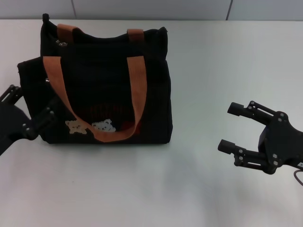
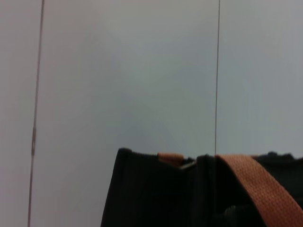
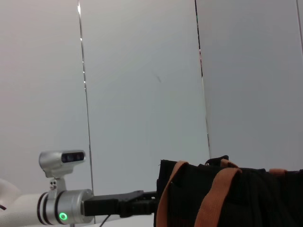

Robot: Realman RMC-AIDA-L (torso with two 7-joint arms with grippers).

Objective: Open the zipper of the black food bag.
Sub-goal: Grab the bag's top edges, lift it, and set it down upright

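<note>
White table (image 1: 199,189) bears black food bag (image 1: 109,85).

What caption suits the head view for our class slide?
Black food bag on a white table; left gripper at its side, open right gripper apart.

Bright even light, soft shadows, left wrist view blurred

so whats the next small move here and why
Probably bring the left gripper onto the black food bag's left side and close it there. The right gripper's fingers are open and it sits well clear to the bag's right, while the left gripper is already at the bag's left side, placed to steady it. The zipper pull isn't clearly visible.
</note>
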